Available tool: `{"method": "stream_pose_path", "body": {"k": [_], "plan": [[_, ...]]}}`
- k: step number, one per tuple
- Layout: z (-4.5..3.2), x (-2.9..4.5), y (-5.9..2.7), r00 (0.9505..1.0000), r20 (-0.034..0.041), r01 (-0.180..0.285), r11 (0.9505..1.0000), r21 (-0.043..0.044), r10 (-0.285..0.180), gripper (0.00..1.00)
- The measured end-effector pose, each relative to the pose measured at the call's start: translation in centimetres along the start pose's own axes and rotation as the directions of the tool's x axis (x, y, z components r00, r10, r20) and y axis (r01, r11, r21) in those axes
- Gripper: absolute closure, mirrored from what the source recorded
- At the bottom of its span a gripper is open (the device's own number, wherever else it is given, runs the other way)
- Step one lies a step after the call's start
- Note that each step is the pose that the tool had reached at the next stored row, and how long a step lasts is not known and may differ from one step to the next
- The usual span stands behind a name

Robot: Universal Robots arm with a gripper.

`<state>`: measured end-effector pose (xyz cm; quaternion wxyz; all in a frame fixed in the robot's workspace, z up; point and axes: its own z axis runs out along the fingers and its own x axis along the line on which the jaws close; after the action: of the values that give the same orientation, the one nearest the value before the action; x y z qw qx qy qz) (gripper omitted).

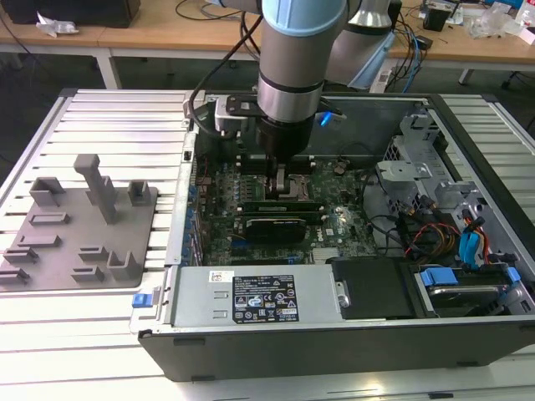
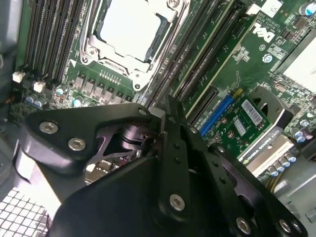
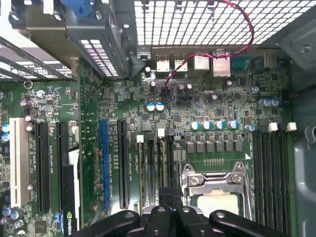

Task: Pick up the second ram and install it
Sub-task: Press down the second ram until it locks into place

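Insertion step: black gripper (image 1: 280,180) low over green motherboard (image 1: 251,219) beside silver CPU socket (image 3: 216,190); jaws shut, empty.

The exterior view looks down from high in front of the open computer case (image 1: 351,251), taking in the arm (image 1: 297,67) at upper centre. Both wrist views sit close above the motherboard (image 3: 207,103), facing down, and share the CPU socket (image 2: 129,34).

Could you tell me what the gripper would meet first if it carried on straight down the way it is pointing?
Most likely the motherboard, about where the gripper hangs by the CPU socket; depth is unclear.
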<state>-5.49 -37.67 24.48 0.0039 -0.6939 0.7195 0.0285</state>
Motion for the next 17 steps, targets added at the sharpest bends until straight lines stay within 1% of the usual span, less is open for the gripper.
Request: {"method": "stream_pose_path", "body": {"k": [3, 5, 7, 8, 15, 17], "plan": [[0.32, 0.03, 0.17, 0.9999, -0.0004, 0.015, 0.9999, -0.0006, -0.015, 0.92], [0.82, 0.06, 0.29, 0.9996, -0.0008, 0.028, 0.9996, -0.0012, -0.028, 0.92], [0.85, 0.06, 0.3, 0.9996, -0.001, 0.028, 0.9996, -0.0013, -0.028, 0.92], [1.03, 0.07, 0.32, 0.9996, -0.0008, 0.028, 0.9996, -0.0012, -0.028, 0.92], [1.45, 0.1, 0.36, 0.9996, -0.0013, 0.028, 0.9996, -0.0014, -0.028, 0.92], [1.46, 0.09, 0.36, 0.9996, -0.001, 0.028, 0.9996, -0.0014, -0.028, 0.92]]}}
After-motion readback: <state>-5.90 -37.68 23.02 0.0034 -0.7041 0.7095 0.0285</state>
